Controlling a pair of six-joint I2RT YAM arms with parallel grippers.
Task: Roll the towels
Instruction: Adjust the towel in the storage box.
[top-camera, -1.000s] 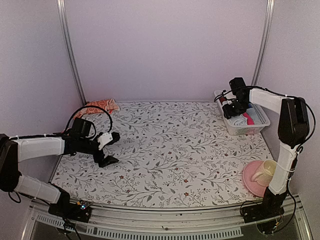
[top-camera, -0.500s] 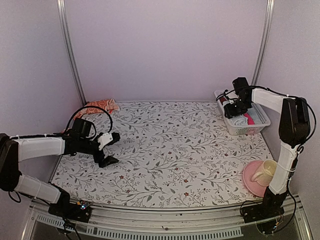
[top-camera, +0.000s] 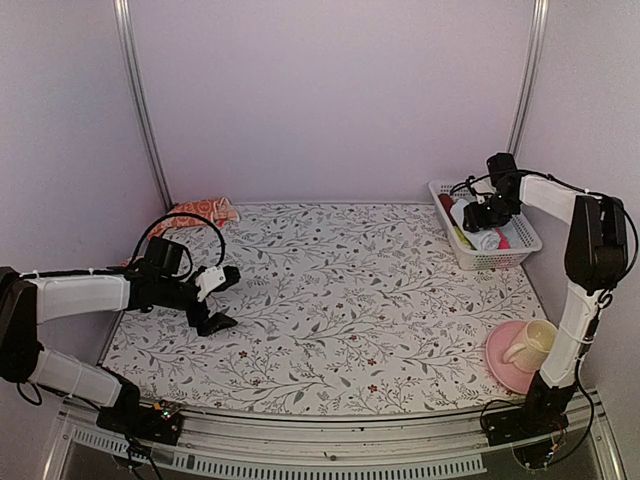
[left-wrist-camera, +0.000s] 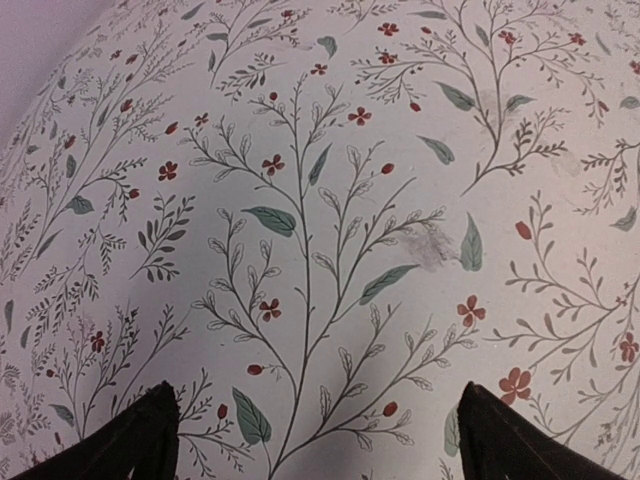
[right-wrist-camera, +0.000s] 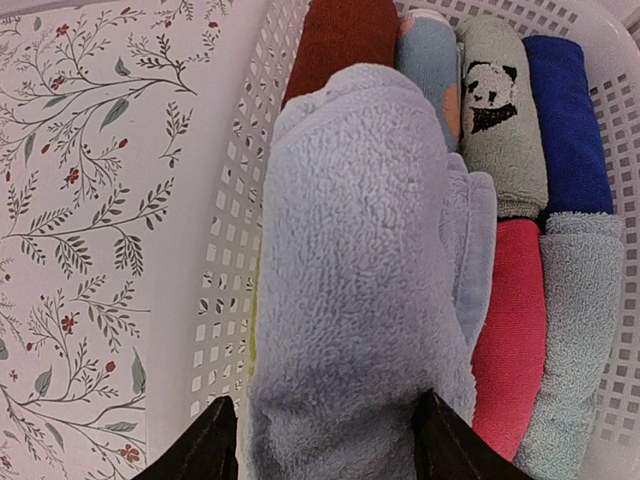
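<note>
My right gripper (top-camera: 487, 214) is over the white basket (top-camera: 522, 238) at the back right. It is part open, with the rolled light blue towel (right-wrist-camera: 360, 250) between the two fingertips (right-wrist-camera: 195, 445). The roll lies along the basket's left wall (right-wrist-camera: 225, 300), on top of other rolled cloths. The orange-red towel (top-camera: 200, 212) lies crumpled in the back left corner of the table. My left gripper (top-camera: 218, 298) hangs open and empty just above the flowered tablecloth (left-wrist-camera: 320, 230) at the left, in front of that towel.
The basket also holds a brown-red roll (right-wrist-camera: 340, 35), a panda-print roll (right-wrist-camera: 500, 100), a dark blue roll (right-wrist-camera: 565, 120) and a pink roll (right-wrist-camera: 510, 330). A pink plate (top-camera: 500, 365) with a cream cup (top-camera: 530, 342) sits at the front right.
My right gripper has moved right with the light blue towel, from the basket's left edge to over its middle. The left arm has barely moved.
</note>
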